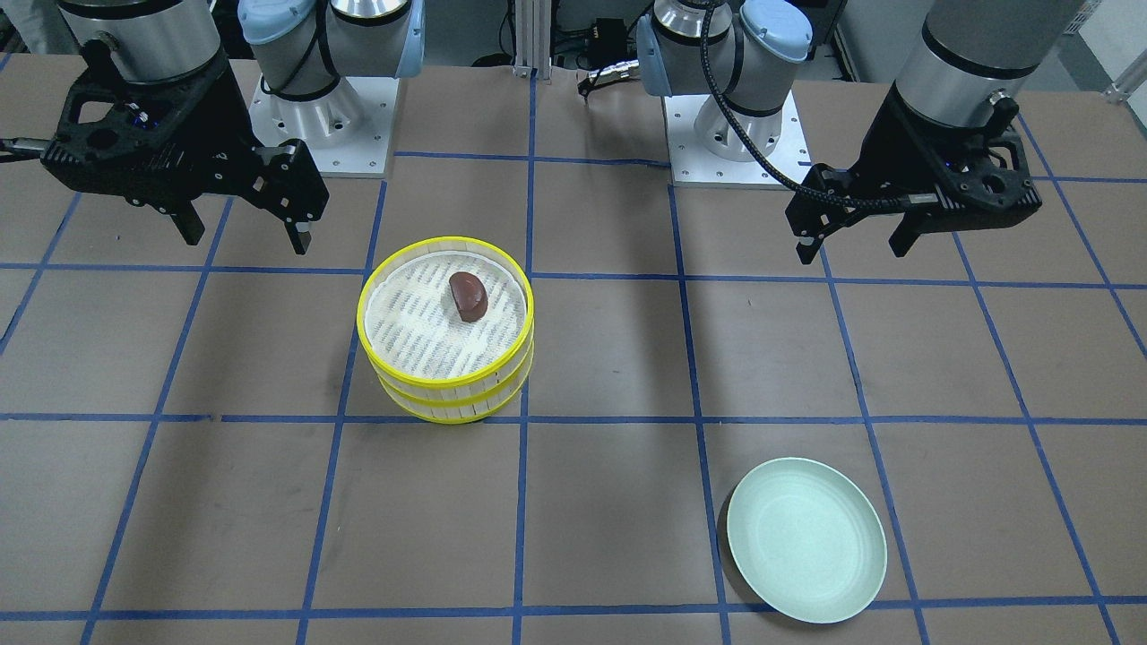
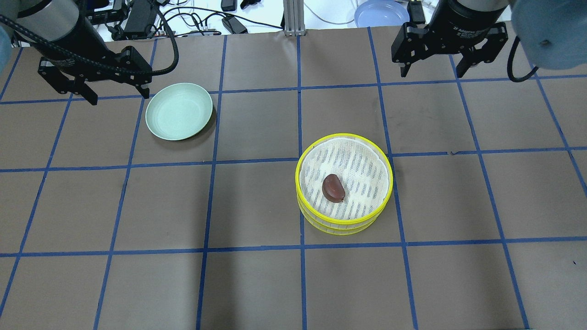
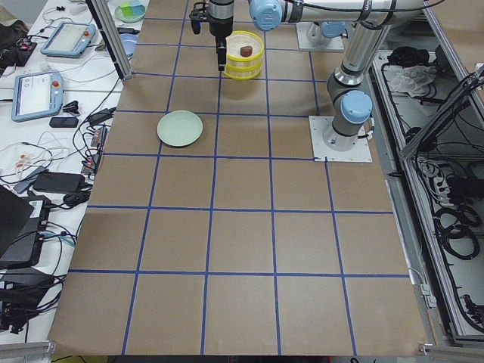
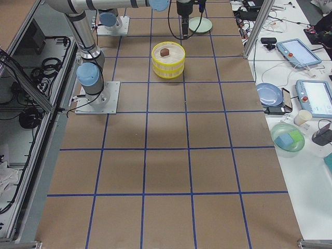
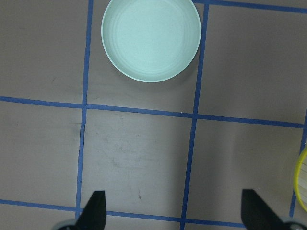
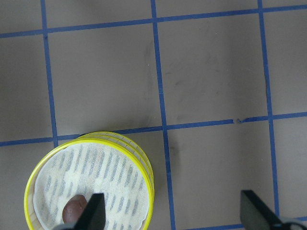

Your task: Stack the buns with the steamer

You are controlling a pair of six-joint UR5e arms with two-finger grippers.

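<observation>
A yellow-rimmed steamer, two tiers stacked, stands on the table right of centre in the overhead view. The dark reddish-brown bun lies on the white liner of the top tier. The cream-white bun is not in view. The pale green plate is empty. My left gripper is open and empty, raised just left of the plate. My right gripper is open and empty, raised to the right of the steamer. The brown bun shows at the bottom of the right wrist view.
The brown table is marked with a blue tape grid. The two arm bases stand at the robot's edge. A blue plate, cables and tablets lie beyond the table's far edge.
</observation>
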